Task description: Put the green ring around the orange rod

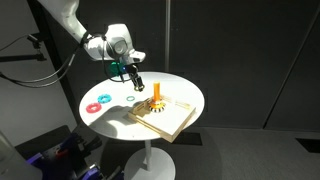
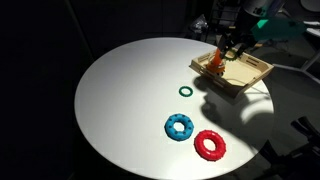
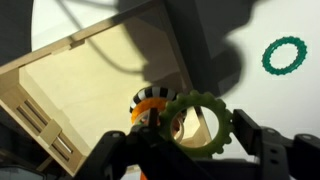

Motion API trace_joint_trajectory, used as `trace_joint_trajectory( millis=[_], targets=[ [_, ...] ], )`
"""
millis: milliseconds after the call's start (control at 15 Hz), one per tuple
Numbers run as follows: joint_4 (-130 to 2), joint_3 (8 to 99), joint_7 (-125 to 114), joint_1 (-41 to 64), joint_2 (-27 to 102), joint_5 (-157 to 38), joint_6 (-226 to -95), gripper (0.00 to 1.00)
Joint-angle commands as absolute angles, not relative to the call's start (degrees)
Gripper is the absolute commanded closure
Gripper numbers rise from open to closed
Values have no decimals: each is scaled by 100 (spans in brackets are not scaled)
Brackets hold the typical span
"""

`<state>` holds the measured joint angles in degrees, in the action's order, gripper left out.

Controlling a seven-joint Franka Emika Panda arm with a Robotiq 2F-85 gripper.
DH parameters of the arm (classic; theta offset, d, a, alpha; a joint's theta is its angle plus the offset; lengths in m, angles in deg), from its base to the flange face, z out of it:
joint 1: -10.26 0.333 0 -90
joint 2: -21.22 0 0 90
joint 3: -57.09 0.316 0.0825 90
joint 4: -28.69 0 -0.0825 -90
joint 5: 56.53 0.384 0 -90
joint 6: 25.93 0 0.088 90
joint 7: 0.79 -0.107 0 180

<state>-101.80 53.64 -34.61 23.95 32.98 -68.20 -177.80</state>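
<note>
Evidently the gripper (image 3: 197,140) is clamping the green ring (image 3: 200,100) across its rim, between the jaws, hovering just beside the orange rod (image 3: 150,104). The ring is looking light, stiff and knobbly, favouring this edgewise hold.

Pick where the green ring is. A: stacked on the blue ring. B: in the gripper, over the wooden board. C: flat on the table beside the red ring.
B: the wrist view shows the green ring held in the gripper above the wooden board, beside the orange rod.
</note>
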Motion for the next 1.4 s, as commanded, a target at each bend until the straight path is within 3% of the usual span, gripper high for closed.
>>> trace_joint_trajectory(
  millis=[0, 1333],
  targets=[
    [-9880, 5272, -3935, 2373, 3243, -7299, -17708, 51],
    [-9110, 4996, -5026, 2200, 3800, -8050, -17838, 51]
  ],
)
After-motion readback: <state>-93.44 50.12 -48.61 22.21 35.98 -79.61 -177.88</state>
